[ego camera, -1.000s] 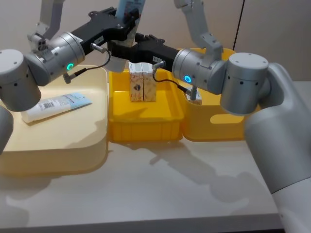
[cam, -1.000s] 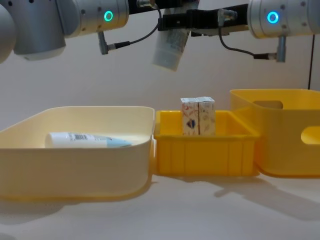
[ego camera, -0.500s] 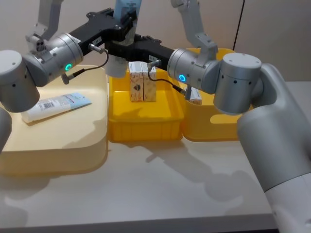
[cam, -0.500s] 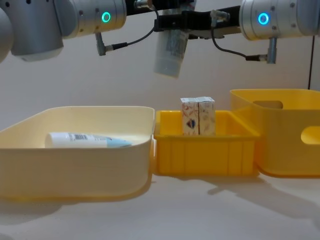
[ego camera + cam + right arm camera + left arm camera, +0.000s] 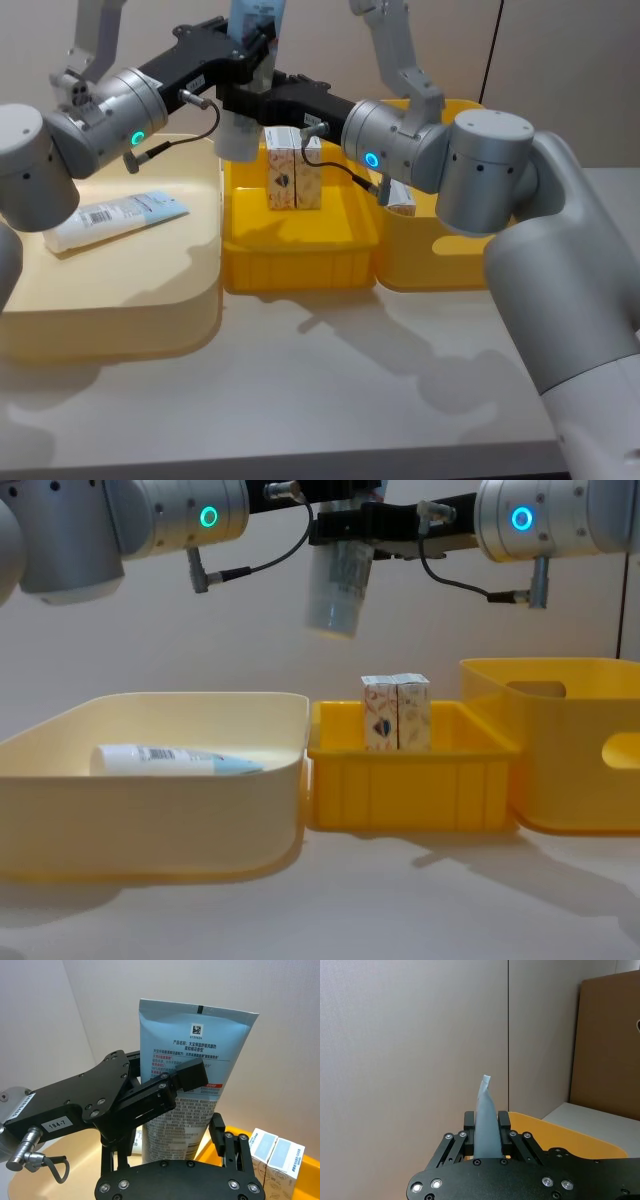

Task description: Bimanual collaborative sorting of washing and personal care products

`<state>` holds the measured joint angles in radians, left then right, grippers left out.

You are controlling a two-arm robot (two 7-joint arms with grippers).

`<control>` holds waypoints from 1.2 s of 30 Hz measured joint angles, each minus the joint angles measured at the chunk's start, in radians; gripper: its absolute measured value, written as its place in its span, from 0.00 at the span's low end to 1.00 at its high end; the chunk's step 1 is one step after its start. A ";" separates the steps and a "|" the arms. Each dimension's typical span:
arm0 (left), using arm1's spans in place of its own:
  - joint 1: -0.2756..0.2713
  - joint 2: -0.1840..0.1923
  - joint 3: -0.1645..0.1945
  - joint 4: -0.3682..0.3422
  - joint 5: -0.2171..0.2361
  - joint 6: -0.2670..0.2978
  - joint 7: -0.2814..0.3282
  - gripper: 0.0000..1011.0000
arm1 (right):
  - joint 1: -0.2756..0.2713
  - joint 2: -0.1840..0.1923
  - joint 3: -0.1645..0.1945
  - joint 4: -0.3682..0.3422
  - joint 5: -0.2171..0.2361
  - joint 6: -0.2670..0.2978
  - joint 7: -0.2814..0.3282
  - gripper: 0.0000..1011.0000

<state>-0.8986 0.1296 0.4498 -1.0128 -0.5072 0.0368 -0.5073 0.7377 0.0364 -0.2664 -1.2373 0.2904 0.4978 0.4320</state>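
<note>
A pale blue-and-white squeeze tube (image 5: 240, 132) hangs cap down in the air above the seam between the cream bin and the yellow tray. My left gripper (image 5: 255, 58) is shut on its upper part; the left wrist view shows the tube (image 5: 485, 1110) edge-on between the pads. My right gripper (image 5: 165, 1147) is open, its fingers straddling the tube (image 5: 195, 1045) just below without touching. In the chest view the tube (image 5: 338, 580) hangs under both grippers. A second tube (image 5: 115, 220) lies in the cream bin. Two whitish cartons (image 5: 293, 170) stand in the yellow tray.
The cream bin (image 5: 110, 300) is at the left, the shallow yellow tray (image 5: 300, 270) in the middle, and a taller yellow bin (image 5: 440, 260) at the right holds another carton (image 5: 400, 198). Bare tabletop runs along the front.
Both grippers have drifted a little to the left with the tube, which now hangs more upright than a second ago. The tube in the bin and the cartons have not moved.
</note>
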 joint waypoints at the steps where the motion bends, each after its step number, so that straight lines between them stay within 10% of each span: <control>1: 0.000 0.000 -0.001 0.000 0.000 0.000 0.001 0.28 | 0.000 0.000 0.000 0.001 0.000 0.000 0.000 0.88; 36: 0.041 0.010 -0.025 -0.050 0.012 -0.003 0.040 0.28 | 0.002 -0.004 0.000 0.004 0.002 0.000 -0.003 0.58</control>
<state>-0.8577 0.1391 0.4246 -1.0632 -0.4957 0.0337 -0.4668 0.7393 0.0323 -0.2660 -1.2333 0.2923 0.4982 0.4291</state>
